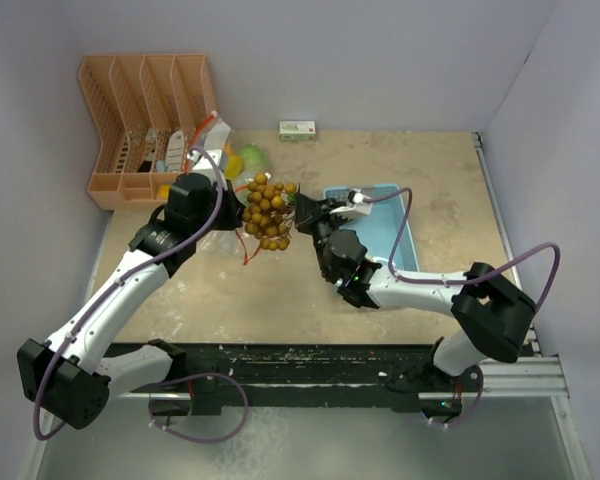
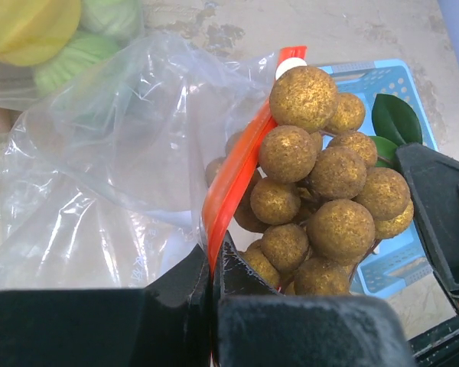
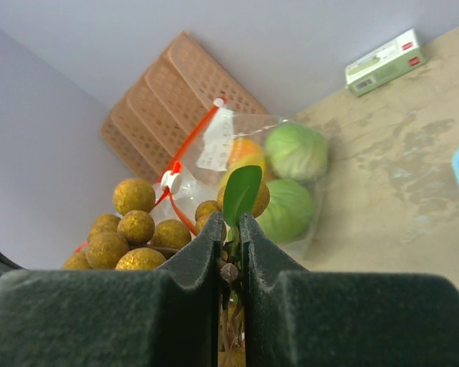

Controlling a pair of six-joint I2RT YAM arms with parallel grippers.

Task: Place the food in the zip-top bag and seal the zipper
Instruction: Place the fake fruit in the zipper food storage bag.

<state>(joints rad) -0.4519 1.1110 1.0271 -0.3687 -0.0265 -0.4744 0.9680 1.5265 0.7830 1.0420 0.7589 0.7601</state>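
Pinching the stem of the ball bunch [image 2: 321, 183] is the right hand [image 3: 229, 229]; the left hand [image 2: 214, 258] clamps the zipper [image 2: 235, 177].

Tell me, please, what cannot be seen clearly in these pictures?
Top view: the mouth of the bag, hidden behind the bunch of brown balls.
Right wrist view: the bunch's stem, mostly hidden inside the right pincer.
Top view: print on the small box, too small.

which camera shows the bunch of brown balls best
Left wrist: the bunch of brown balls is large, sharp, beside the bag's orange zipper. Top external shows it whole but small; right wrist shows a few balls beyond its fingers.
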